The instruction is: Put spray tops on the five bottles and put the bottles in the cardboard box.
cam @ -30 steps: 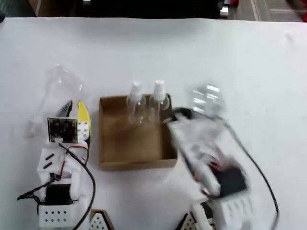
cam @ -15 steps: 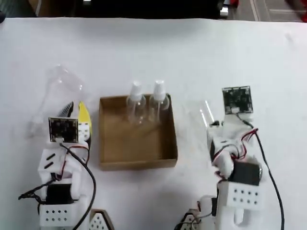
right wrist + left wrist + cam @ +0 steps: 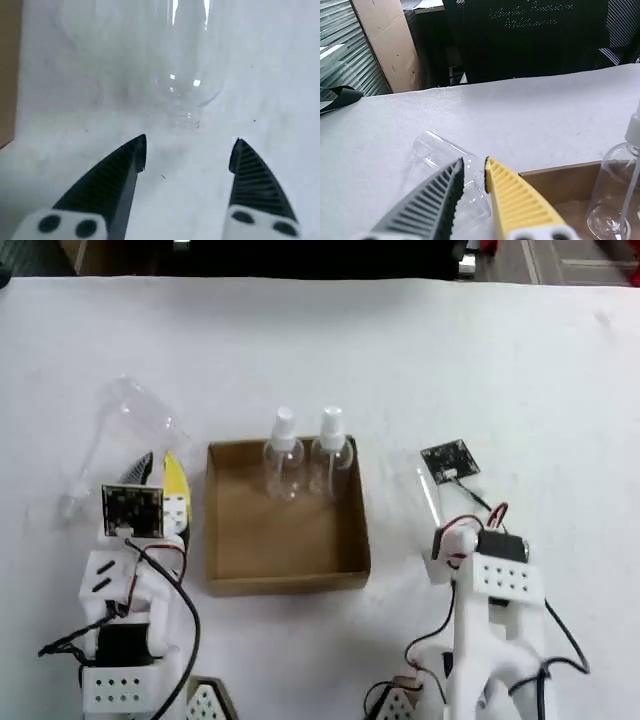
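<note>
Right gripper open at the neck of an uncapped bottle

The right gripper (image 3: 187, 142) stood wide open with nothing in it, its 2 dark fingers spread to either side of the neck of the uncapped bottle (image 3: 185, 50). That bottle lay on its side on the table (image 3: 400, 340), just beside the right wall of the cardboard box (image 3: 215, 530). Its long axis ran in line with the gripper's reach, with the open neck toward the fingertips and the body stretching away from them. The neck sat just short of the gap between the fingers, so by my reading a small advance would bring it between them before they closed. The right arm was clearly the nearer one. It was folded close over its base with the wrist tipped steeply down at the table.

The left gripper (image 3: 472, 162) rested on the other side of the box. Its grey and yellow fingers were parted by only a slim gap and gripped nothing. Their tips pointed at another clear bottle (image 3: 437, 152) lying on the table, also without a top. 2 capped bottles (image 3: 285, 455) stood upright side by side against the far wall inside the box, so 3 seemed left to finish
</note>
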You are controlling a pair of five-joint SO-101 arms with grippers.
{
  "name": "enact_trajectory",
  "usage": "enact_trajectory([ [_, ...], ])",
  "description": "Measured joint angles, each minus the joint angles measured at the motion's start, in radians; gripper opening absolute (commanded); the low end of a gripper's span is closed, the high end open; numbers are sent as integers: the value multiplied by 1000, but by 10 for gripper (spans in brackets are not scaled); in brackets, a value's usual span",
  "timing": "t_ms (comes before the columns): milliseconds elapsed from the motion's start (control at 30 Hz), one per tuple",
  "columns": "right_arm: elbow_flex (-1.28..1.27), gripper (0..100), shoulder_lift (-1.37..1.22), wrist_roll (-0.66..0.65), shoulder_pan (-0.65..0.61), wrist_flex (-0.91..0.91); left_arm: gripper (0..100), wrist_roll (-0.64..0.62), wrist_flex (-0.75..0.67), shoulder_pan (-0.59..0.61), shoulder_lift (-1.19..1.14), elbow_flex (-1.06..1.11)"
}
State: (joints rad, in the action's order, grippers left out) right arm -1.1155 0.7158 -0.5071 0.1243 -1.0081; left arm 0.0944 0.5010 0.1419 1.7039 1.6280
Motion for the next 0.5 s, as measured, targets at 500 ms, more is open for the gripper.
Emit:
enact_trajectory([
  [500,-2,19,-170,49,-3,206,72,0,0,0,0,0],
])
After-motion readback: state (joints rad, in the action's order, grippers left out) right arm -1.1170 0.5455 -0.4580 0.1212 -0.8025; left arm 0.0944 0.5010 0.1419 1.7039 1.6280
